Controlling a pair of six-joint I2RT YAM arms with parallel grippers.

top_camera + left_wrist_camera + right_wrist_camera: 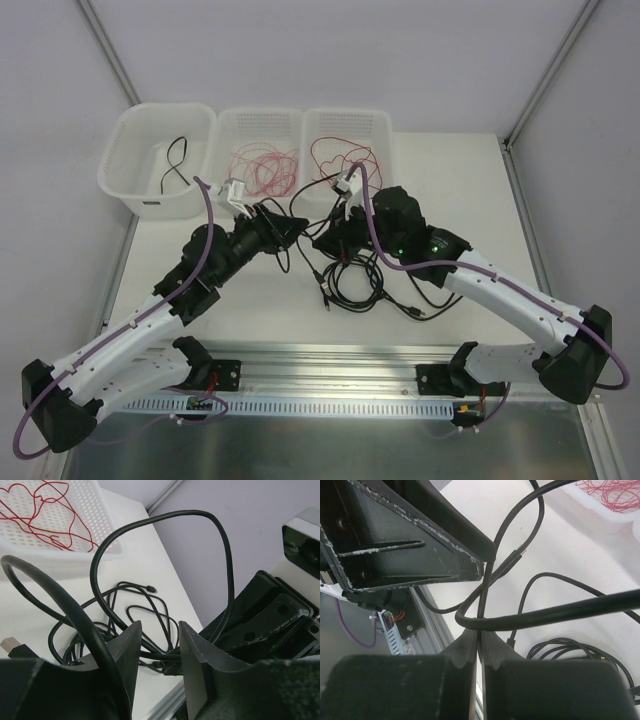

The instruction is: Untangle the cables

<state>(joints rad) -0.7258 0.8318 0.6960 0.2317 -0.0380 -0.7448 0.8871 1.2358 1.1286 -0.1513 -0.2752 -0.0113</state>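
Note:
A tangle of black cables [350,282] lies on the white table between the two arms. My right gripper [322,240] is shut on a thin black cable [485,587] that rises from between its fingers [480,636]. A thicker black cable [560,612] loops across just above them. My left gripper [293,228] faces it, close by. In the left wrist view its jaws [160,637] stand apart, and a black cable [160,655] runs across behind the gap. Another black cable [75,612] drapes over its left finger. Red cables [265,165] lie in the baskets.
Three white baskets stand at the back: the left one [130,175] holds one black cable [178,160], the middle one [260,118] pinkish-red wires, the right one [345,116] a red wire [340,150]. An aluminium rail [330,365] runs along the near edge.

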